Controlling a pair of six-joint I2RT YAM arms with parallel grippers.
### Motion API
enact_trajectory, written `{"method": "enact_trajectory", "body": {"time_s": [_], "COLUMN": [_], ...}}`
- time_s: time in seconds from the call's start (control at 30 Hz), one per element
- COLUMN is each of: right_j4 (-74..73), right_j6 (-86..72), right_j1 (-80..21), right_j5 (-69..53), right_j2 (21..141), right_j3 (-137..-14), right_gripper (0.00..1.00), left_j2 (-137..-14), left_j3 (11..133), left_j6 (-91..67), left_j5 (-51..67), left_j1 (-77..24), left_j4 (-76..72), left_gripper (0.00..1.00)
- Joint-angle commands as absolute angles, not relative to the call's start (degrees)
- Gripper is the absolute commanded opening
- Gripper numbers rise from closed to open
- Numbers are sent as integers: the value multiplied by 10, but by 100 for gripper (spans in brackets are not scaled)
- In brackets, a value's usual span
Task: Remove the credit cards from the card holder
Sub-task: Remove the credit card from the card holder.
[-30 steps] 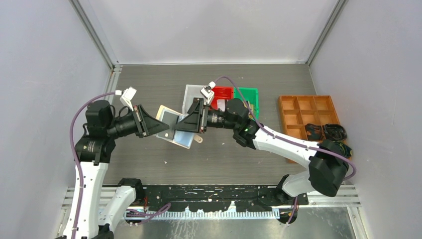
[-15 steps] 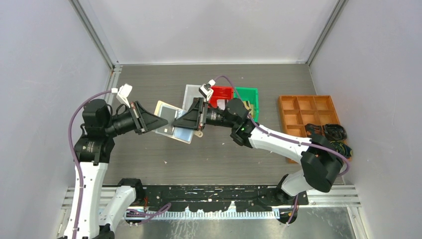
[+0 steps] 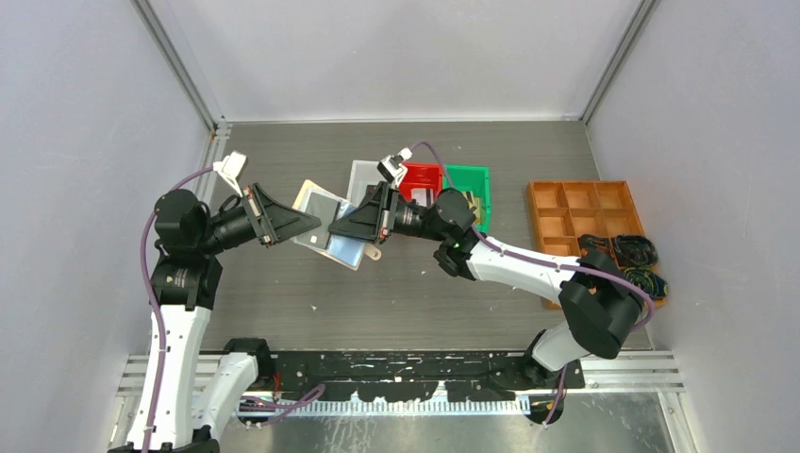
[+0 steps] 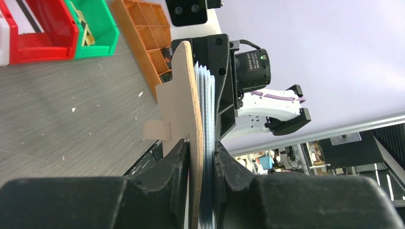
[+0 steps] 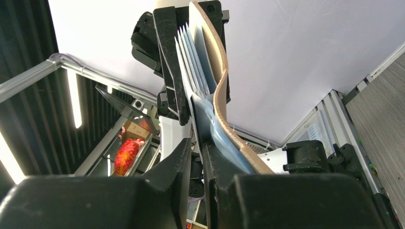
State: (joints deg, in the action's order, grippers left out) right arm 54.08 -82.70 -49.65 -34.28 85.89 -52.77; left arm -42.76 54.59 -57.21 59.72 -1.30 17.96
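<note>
- Grey wood-grain table (image 3: 283,302) sits between pale walls, and the card holder (image 3: 344,247) is held up over its middle, between the two arms.
- Left of the card holder, the left gripper (image 3: 314,225) reaches in level. Its wrist view shows the fingers (image 4: 177,160) pressed together on the tan cover and the whole stack of clear sleeves.
- Inside the card holder, a dark patch behind a sleeve looks like one of the credit cards (image 3: 327,211). At least one seems to be out already, in the red bin.
- On the right side of the card holder, the right gripper (image 3: 334,229) meets it head-on. Its jaws are drawn narrow on a pale sleeve leaf, while the tan cover bows away outside the fingers (image 5: 217,164). Whether a card sits in that leaf I cannot tell.
- Step in hand, as I judge it: anchor the card holder with one side and separate a leaf with the other. The next move calls for a firm left hold and a straight pull to the right along the sleeve's opening.
- Behind and right of the card holder, the clear bin (image 3: 358,175), red bin (image 3: 422,176) and green bin (image 3: 469,182) stand close. In front of it lies bare table for setting cards down.
</note>
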Motion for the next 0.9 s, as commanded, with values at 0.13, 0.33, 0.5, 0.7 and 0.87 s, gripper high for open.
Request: {"method": "enact_trajectory", "body": {"time_s": [0.13,0.33,0.5,0.7,0.87], "right_j4": [588,591,582,572,555], "right_j6": [-813,-807,-795,-786,-778], "right_j1": [-515,-514,-514,-513,-510], "right_j5": [-298,-293,-287,-288,-287], "right_j2": [844,831,818,803,794], "right_j3": [-529,-511,-486,-469,-463], "right_gripper": [13,1,1,1,1], "left_j2": [-412,-408,-410,-410,-410], "left_j3": [543,543,552,558,561], "left_j6": [-631,-641,-658,-662,-665], "left_j5": [705,709,714,715,716], "left_j1": [-31,-31,-31,-31,-30], "left_j4": [123,118,102,99,100], "left_gripper": [17,16,15,15,18]}}
